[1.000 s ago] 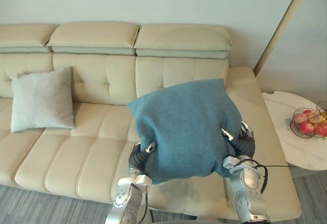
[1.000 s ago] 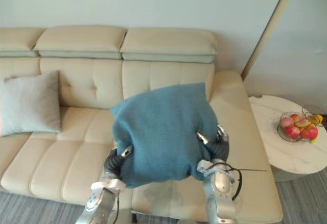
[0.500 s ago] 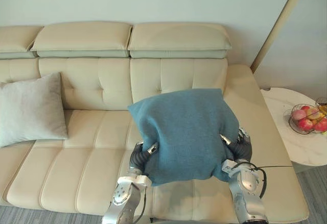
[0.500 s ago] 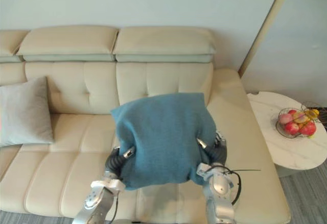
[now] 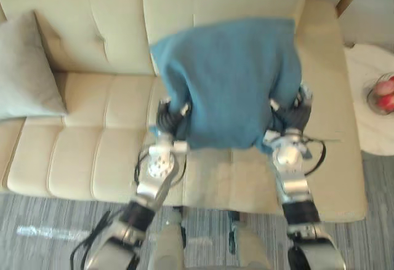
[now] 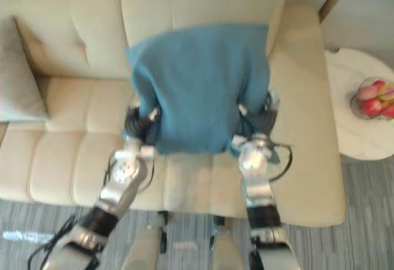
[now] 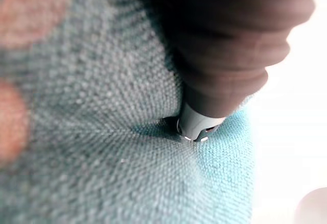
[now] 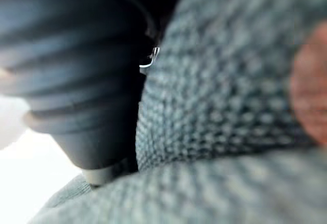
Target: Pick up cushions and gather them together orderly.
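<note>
Blue cushion (image 5: 231, 79) hangs upright in the air in front of the robot, above the seat at the right end of a cream sofa (image 5: 98, 153) and clear of it. Its upper edge overlaps the sofa's backrest in the eye views, and its lower edge droops between the two arms.

The left robot hand (image 5: 167, 115) grips the cushion's lower left edge. A silver digit lies on the front of the fabric while the rest of the hand is tucked behind. In the left wrist view, a silver tip presses a dimple into the blue weave.

The right robot hand (image 5: 294, 113) clamps the lower right edge in the same way, with a digit over the front face and the fabric bunched against its dark ribbed cover.

A grey cushion (image 5: 24, 67) leans against the backrest at the sofa's left end, well apart from the blue one.

To the right of the sofa's arm stands a round white side table (image 5: 369, 122), carrying a wire bowl of red fruit (image 5: 383, 95).

Grey carpet (image 5: 49, 227) lies in front of the sofa.
</note>
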`<state>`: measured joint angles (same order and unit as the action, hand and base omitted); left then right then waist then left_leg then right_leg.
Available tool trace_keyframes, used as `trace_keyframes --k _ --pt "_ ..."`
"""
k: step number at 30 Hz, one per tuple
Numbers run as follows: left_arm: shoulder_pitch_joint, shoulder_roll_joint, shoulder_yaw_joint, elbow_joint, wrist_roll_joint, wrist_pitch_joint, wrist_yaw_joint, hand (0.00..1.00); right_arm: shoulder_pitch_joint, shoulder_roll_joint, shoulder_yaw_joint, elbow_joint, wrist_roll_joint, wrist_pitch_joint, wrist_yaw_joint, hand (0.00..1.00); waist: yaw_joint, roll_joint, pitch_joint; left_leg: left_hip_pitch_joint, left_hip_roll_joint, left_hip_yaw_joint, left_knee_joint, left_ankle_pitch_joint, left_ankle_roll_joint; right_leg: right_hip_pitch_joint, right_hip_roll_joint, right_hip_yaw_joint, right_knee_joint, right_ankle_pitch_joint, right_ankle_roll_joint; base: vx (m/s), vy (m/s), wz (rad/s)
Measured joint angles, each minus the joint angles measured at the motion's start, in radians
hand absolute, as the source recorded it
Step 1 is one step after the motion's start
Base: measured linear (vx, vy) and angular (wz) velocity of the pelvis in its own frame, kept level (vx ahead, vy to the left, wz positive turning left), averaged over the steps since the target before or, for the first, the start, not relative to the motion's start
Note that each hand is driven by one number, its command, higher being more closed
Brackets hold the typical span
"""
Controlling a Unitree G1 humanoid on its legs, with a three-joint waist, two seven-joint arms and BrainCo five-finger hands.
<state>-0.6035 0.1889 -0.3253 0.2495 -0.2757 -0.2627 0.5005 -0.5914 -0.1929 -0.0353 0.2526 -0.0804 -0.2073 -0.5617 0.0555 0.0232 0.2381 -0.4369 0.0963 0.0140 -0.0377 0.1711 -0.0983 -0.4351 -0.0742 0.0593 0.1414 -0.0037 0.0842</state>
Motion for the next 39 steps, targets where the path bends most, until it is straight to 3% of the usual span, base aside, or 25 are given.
trace_keyframes --k 2,4,5,12,19,23,28,35,39 --pt "-0.140 0.022 0.014 0.068 0.003 -0.002 0.030 1.00 -0.146 -0.030 -0.008 0.079 0.000 0.011 -0.021 1.00 -0.001 0.004 0.029 -0.030 -0.003 0.000 -0.017 0.025 0.003 -0.040 -0.001 0.003 0.003 0.013 0.005 -0.08 0.012 -0.03" --pt "-0.347 0.050 0.048 0.186 0.008 -0.005 0.056 1.00 -0.347 -0.057 -0.041 0.188 0.001 0.021 -0.038 1.00 -0.005 0.014 0.096 -0.053 -0.006 -0.005 -0.043 0.058 0.005 -0.068 -0.001 0.002 -0.008 0.036 0.009 -0.08 0.013 -0.01" --pt "-0.451 0.073 0.067 0.243 0.009 -0.007 0.064 0.00 -0.446 -0.062 -0.053 0.230 0.002 0.024 -0.048 0.00 -0.007 0.014 0.130 -0.068 -0.006 -0.007 -0.056 0.075 0.007 -0.091 -0.001 0.002 -0.010 0.044 0.011 -0.08 0.009 0.02" --pt "-0.805 0.143 0.139 0.610 -0.004 -0.008 0.031 0.00 -0.798 -0.084 -0.120 0.539 0.062 0.025 -0.077 0.00 -0.021 0.034 0.183 -0.211 -0.020 -0.025 -0.063 0.107 0.017 -0.198 -0.021 -0.001 -0.081 0.105 0.031 -0.02 0.007 0.02" --pt "-0.838 0.101 0.254 0.664 -0.012 0.025 -0.054 0.00 -0.833 -0.119 -0.127 0.585 0.207 0.049 0.005 0.00 -0.022 0.033 0.229 -0.325 -0.023 0.004 -0.063 0.119 0.017 -0.311 -0.027 0.015 -0.102 0.137 0.041 0.01 0.014 -0.08" --pt "-0.785 0.006 0.350 0.651 -0.023 0.026 -0.059 0.00 -0.761 -0.086 -0.127 0.509 0.239 0.061 0.052 0.00 -0.021 0.032 0.258 -0.324 -0.012 0.017 -0.063 0.119 0.017 -0.318 -0.016 0.021 -0.092 0.139 0.040 0.02 -0.042 -0.08" --pt "-0.691 -0.015 0.384 0.584 -0.022 0.005 -0.075 0.00 -0.683 -0.064 -0.127 0.458 0.240 0.057 0.077 0.00 -0.018 0.032 0.257 -0.311 -0.002 0.028 -0.064 0.119 0.016 -0.318 -0.007 0.027 -0.074 0.137 0.037 0.00 -0.031 -0.07" --pt "-0.594 0.011 0.446 0.541 -0.044 -0.005 -0.114 0.00 -0.517 -0.074 -0.170 0.350 0.260 0.054 0.092 0.00 -0.018 0.032 0.257 -0.298 0.004 0.027 -0.064 0.111 0.003 -0.322 0.001 0.022 -0.025 0.115 0.034 -0.03 -0.010 0.03" --pt "-0.472 0.111 0.497 0.465 -0.105 -0.010 -0.138 0.00 -0.373 -0.157 -0.215 0.183 0.284 0.021 0.132 0.00 -0.016 0.030 0.256 -0.257 0.010 0.026 -0.063 0.119 0.009 -0.304 0.007 0.016 0.027 0.083 0.026 0.00 -0.039 0.04"
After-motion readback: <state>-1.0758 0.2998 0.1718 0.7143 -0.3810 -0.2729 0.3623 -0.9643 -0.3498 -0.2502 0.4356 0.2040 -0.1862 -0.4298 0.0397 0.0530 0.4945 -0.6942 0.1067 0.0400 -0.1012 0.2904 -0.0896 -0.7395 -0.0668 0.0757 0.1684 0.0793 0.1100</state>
